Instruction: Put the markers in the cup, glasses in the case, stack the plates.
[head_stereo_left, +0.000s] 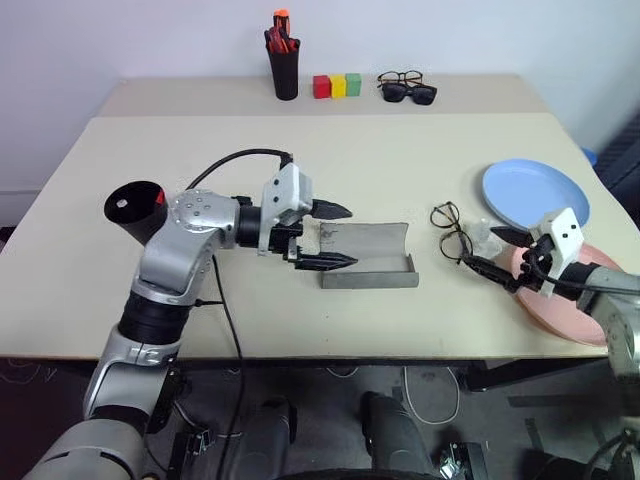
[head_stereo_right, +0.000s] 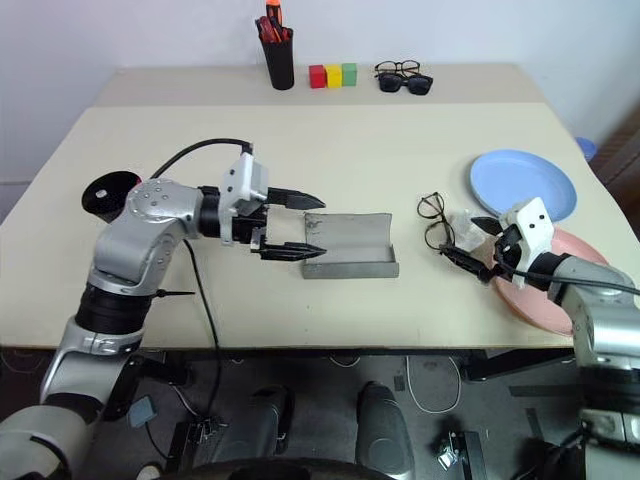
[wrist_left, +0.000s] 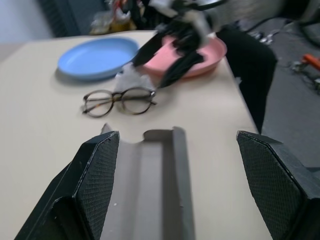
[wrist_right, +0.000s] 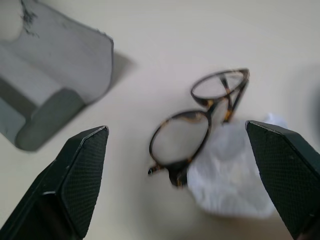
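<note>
The grey case (head_stereo_left: 368, 250) lies open mid-table. My left gripper (head_stereo_left: 350, 237) hovers open at its left end with nothing between its fingers. The wire-framed glasses (head_stereo_left: 449, 230) lie on the table to the right of the case, beside a crumpled white cloth (wrist_right: 230, 175). My right gripper (head_stereo_left: 481, 248) stands open just right of the glasses, and its wrist view has them between the fingers (wrist_right: 77, 175). The light blue plate (head_stereo_left: 535, 192) and the pink plate (head_stereo_left: 560, 305) lie side by side at the right. The black cup (head_stereo_left: 133, 208) stands at the left; red and white bits show in it, probably the markers.
At the back stand a black pen holder (head_stereo_left: 284, 68) with red and orange pens, three coloured blocks (head_stereo_left: 337, 86), and sunglasses with another pair of spectacles (head_stereo_left: 406, 88). A black cable (head_stereo_left: 235, 158) arches over my left arm. The pink plate lies near the table's front right edge.
</note>
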